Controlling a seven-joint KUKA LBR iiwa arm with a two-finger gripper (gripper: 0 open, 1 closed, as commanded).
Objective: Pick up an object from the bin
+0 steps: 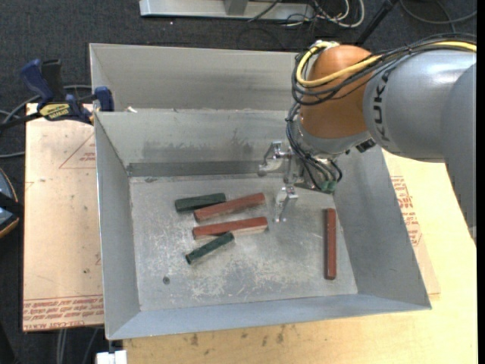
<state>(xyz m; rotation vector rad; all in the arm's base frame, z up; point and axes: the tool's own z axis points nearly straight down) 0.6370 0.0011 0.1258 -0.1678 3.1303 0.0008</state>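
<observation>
Gripper (282,205) is hanging low over the floor of the grey metal bin (189,139). Its opening cannot be told, and nothing is seen in it. It is sitting just beside the right end of the upper reddish-brown flat bar (229,207), probably lining up there. The lower reddish-brown flat bar (229,227) is lying near. A lone reddish-brown bar (330,243) is lying well clear, to its right in the camera view.

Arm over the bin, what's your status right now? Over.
Gripper down in bin, beside right ends of upper red-brown bar and lower red-brown bar. Lone red-brown bar apart, farther right. Green bars farther left, nothing in the way.
</observation>
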